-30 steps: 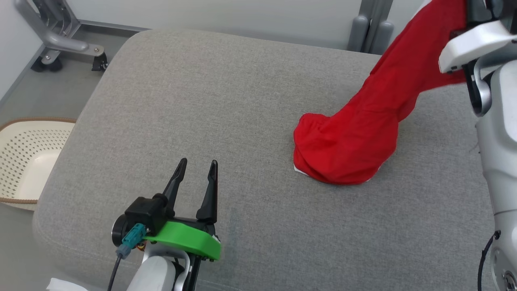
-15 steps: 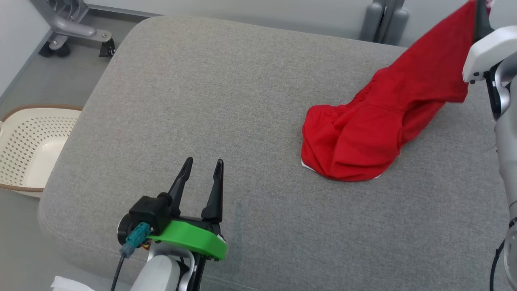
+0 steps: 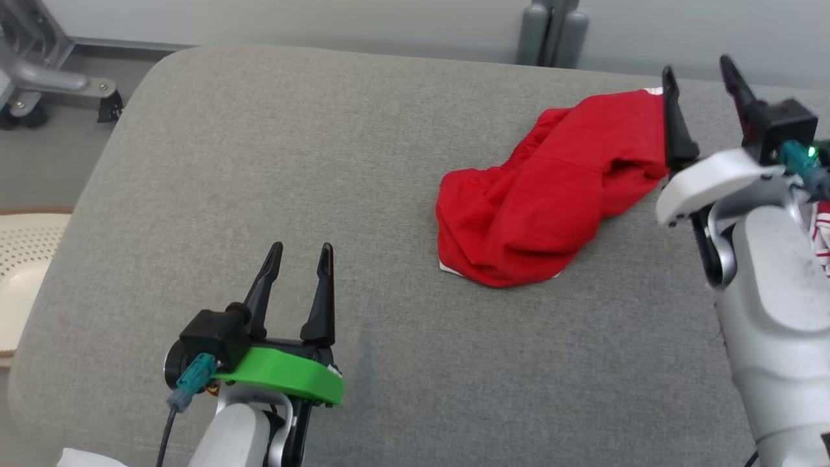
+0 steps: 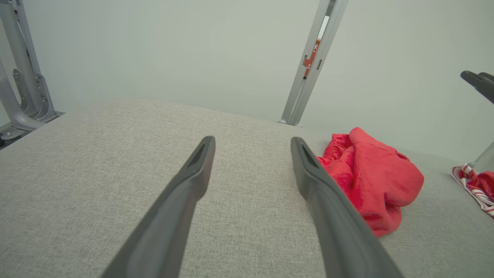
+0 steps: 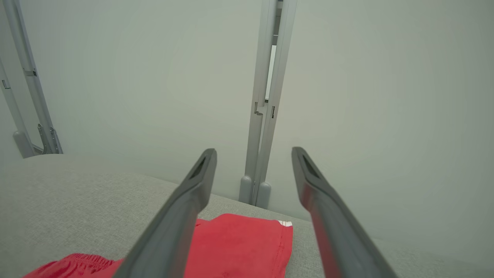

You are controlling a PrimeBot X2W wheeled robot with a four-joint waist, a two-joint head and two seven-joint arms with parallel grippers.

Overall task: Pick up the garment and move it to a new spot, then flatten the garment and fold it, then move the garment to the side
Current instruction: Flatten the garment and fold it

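- Head view: the red garment (image 3: 538,194) lies crumpled on the grey fabric cushion (image 3: 259,162), right of centre and towards the far edge. Its right end is in view, reaching just to the right gripper's left finger.
- The right jaws stand wide apart with nothing between them. In the right wrist view the garment's flat end lies below the fingers.
- The left gripper (image 3: 301,250) hovers over bare cushion, well apart from the garment, its jaws open and empty.
- A white trim (image 3: 447,266) peeks out at the garment's near-left hem; no wording shows on it.
- A red-and-white striped cloth (image 3: 822,233) is mostly covered by the right arm.
- A cream perforated basket (image 3: 26,272) is cut off by the frame's left edge.
- Left wrist view: a red label (image 4: 310,58) on the grey post bears characters too small to read.
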